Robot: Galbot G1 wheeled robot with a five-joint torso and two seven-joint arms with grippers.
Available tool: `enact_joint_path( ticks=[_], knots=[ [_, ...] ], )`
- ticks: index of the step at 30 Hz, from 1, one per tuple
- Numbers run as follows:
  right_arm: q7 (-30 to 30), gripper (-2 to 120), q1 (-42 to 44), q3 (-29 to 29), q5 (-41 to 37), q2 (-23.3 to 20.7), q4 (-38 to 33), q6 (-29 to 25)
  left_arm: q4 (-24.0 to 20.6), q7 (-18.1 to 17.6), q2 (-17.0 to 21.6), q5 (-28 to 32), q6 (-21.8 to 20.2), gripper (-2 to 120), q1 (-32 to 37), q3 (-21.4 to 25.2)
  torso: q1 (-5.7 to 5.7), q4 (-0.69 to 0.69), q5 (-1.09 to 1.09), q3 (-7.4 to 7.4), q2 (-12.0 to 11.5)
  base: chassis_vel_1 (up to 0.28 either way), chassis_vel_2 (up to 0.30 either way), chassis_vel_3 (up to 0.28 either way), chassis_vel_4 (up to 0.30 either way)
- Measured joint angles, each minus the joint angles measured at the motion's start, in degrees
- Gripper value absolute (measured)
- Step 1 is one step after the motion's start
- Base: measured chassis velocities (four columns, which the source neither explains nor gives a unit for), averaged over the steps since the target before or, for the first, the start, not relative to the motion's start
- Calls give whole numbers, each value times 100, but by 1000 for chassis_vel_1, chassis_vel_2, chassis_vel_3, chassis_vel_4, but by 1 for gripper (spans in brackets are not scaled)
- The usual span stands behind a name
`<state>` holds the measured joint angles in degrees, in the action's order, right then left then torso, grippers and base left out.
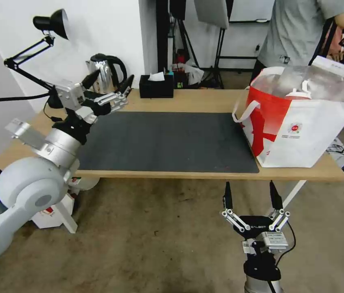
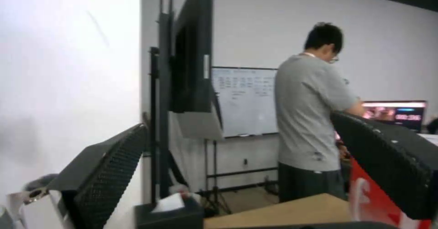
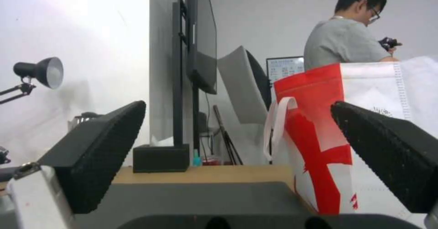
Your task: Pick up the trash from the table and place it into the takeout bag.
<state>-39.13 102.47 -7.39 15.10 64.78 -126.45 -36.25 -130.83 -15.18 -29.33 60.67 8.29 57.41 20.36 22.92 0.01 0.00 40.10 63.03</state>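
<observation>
nearest, below the bench's front edge and over the floor: right gripper (image 1: 252, 197), jaws spread wide, tips up, nothing between them. beyond those jaws, the bench (image 1: 204, 101), long and light wood, with a dark grey mat (image 1: 163, 140) over most of its top. ahead of the right jaws and off to their right, at the bench's right end: the takeout bag (image 1: 302, 122), boxy, white and red, upright, mouth open, silver lining showing, a white strap handle hanging on the side toward the mat. inside the bag, a red-and-white lidded cup (image 1: 299, 94) just visible near the top; other contents too unclear to name. from the right wrist, the same bag (image 3: 347, 133) seen between the spread jaws, toward the right one, standing just past the mat's end (image 3: 196, 198).

farther back on the left: left gripper (image 1: 108, 83), raised above the bench's left rear corner, jaws spread, holding nothing, pointing toward the back of the bench. just behind those jaws, a steel kettle (image 1: 104, 73). past them to the right, at the back edge, a black tissue box (image 1: 156, 86), well apart from the bag. left of the left jaws, a black desk lamp (image 1: 51, 22) on a jointed arm.
</observation>
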Motion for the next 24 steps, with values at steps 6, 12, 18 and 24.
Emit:
enact_joint_path(
  ticks=[6,12,18,24],
  knots=[
    [0,100,0,0,0,0,0,0,34,38,-132,-250,108,100,575,626,0,-1,1,0,0,0,0,0,0],
    [0,100,0,0,0,1,0,0,1,129,-527,-764,249,100,1338,1198,0,-2,-1,0,0,0,0,0,0],
    [0,100,0,0,0,0,0,0,-275,154,-1082,-1163,294,100,2102,1635,0,-1,1,0,-1,0,0,0,0],
    [0,100,0,0,0,0,0,0,-596,145,-1649,-1599,351,100,2674,1966,0,-1,0,0,0,0,0,0,0]
  ],
)
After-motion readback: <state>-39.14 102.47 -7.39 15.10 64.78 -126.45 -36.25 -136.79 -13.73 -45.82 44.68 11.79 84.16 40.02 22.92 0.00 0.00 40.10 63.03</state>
